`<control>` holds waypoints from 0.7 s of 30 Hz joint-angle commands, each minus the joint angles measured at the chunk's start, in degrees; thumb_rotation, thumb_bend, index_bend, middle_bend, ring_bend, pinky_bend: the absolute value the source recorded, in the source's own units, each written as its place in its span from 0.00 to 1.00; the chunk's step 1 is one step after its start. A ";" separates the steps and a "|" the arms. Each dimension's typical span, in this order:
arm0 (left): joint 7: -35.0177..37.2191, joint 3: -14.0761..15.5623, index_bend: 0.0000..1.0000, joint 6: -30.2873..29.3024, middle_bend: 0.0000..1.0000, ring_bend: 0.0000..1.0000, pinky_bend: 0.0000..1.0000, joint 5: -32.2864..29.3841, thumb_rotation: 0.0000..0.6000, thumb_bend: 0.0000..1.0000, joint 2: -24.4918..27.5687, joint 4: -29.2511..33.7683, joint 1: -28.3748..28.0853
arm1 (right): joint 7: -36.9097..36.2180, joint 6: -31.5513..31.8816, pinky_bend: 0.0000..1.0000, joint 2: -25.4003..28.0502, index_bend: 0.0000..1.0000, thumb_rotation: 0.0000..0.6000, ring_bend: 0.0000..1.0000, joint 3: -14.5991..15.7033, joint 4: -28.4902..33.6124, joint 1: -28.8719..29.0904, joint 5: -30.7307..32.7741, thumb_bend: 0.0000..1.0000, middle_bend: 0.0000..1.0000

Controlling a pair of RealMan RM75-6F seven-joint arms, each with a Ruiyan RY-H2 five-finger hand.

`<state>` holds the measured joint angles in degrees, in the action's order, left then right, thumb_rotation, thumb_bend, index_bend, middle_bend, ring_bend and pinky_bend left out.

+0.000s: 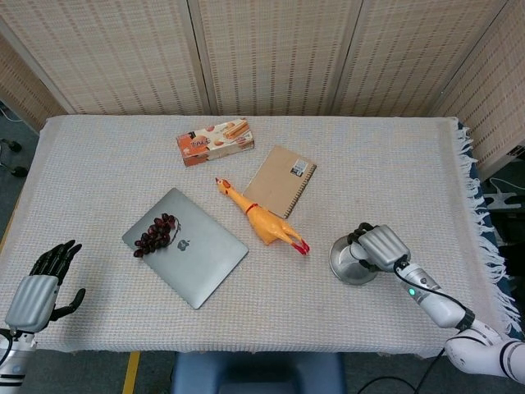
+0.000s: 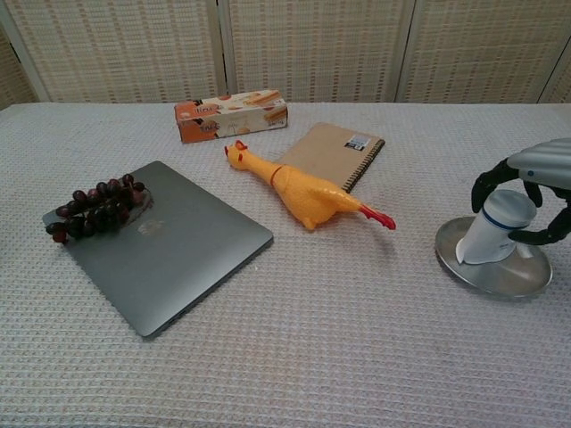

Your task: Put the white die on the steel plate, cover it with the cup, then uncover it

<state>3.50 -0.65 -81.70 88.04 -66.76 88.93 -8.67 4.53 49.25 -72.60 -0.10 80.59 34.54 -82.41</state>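
- My right robot hand [image 2: 526, 192] is closed around the white cup [image 2: 492, 234]; its dark fingers [image 2: 486, 181] wrap the upper part of the cup from both sides.
- The cup stands upside down on the steel plate [image 2: 473, 267], its wide mouth down and touching the plate, and it leans a little to one side.
- I cannot see the white die in either view, so I cannot tell where it is.
- The steel plate lies at the near right of the tabletop [image 1: 394, 164], which is covered with a pale woven cloth.
- In the head view, the right robot hand [image 1: 379, 246] covers the right part of the plate [image 1: 344, 267], and the cup is almost hidden under it.
- My left robot hand [image 1: 37, 287] is at the near left edge of the tabletop, holding nothing, with its fingers [image 1: 56, 254] apart and pointing to the far side.
- A yellow rubber chicken [image 2: 299, 192] lies in the middle, just beside a brown spiral notebook [image 2: 335, 153].
- A grey laptop [image 2: 169, 245] lies closed at the left, with a bunch of dark grapes [image 2: 94, 205] on its left corner.
- A snack box [image 2: 230, 114] lies at the far side, behind the chicken.
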 commanded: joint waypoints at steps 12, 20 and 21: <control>-0.98 0.16 0.00 1.28 0.00 0.00 0.11 -0.32 1.00 0.38 -0.74 -0.19 -0.50 | -2.68 -0.88 0.48 4.07 0.47 1.00 0.19 2.93 3.76 -0.38 -3.48 0.32 0.38; -0.96 0.05 0.00 1.81 0.00 0.00 0.11 -0.49 1.00 0.38 -1.00 -0.60 -0.87 | -1.10 -1.86 0.48 -1.17 0.46 1.00 0.19 -0.69 -1.39 1.06 1.00 0.31 0.38; -0.92 0.06 0.00 1.90 0.00 0.00 0.11 -0.55 1.00 0.38 -1.02 -0.66 -0.90 | -0.96 -2.12 0.48 -1.21 0.46 1.00 0.19 -0.68 -1.45 1.17 1.15 0.31 0.38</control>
<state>2.56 -0.60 -79.82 87.51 -67.77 88.29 -9.55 3.35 47.41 -73.57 -0.56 79.35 35.49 -81.52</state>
